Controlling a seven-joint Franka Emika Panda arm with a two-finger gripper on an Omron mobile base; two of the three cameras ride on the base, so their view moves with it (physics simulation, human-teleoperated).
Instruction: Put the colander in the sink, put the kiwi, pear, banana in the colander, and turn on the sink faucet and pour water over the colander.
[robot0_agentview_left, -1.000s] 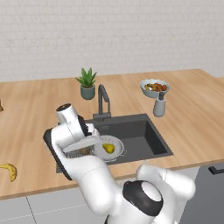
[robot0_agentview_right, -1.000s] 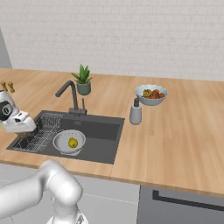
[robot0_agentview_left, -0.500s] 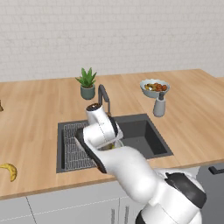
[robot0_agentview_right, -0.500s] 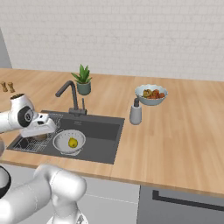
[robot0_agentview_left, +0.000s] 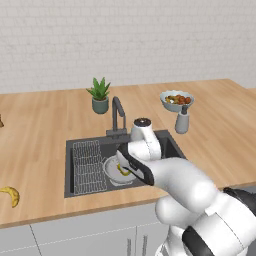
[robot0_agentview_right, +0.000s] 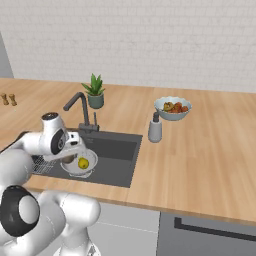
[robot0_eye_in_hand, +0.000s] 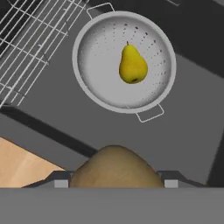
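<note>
Gripper (robot0_eye_in_hand: 113, 183) clamped on the kiwi (robot0_eye_in_hand: 114, 168): in the hand view the brown fuzzy fruit sits between the two finger tips (robot0_eye_in_hand: 61, 183) at the bottom edge, one tip on each side of it. Jaws part-spread, as wide as the fruit.

Beyond the gripper, further along its line of sight, the colander (robot0_eye_in_hand: 124, 62) rests on the floor of the dark sink (robot0_eye_in_hand: 183, 127), with a handle at its near rim and another at its far rim. The pear (robot0_eye_in_hand: 132, 64) lies inside the colander, yellow, stem pointing away from the gripper, slightly off centre. The kiwi is short of the colander rim, not over the bowl. The wire rack (robot0_eye_in_hand: 30, 43) lies off to one side of the colander, its edge just beside the rim.

From the left base view the hand (robot0_agentview_left: 131, 162) hangs high over the sink basin, just short of the colander (robot0_agentview_left: 114, 172), with the faucet (robot0_agentview_left: 118, 116) just behind it. The banana (robot0_agentview_left: 11, 195) lies on the wooden counter (robot0_agentview_left: 35, 145) well apart from the gripper, off to its left, outside the sink. No water visible at the faucet spout.

Right base view: gripper (robot0_agentview_right: 75, 150) high up, just short of the colander (robot0_agentview_right: 80, 166), pear (robot0_agentview_right: 83, 163) visible inside.
</note>
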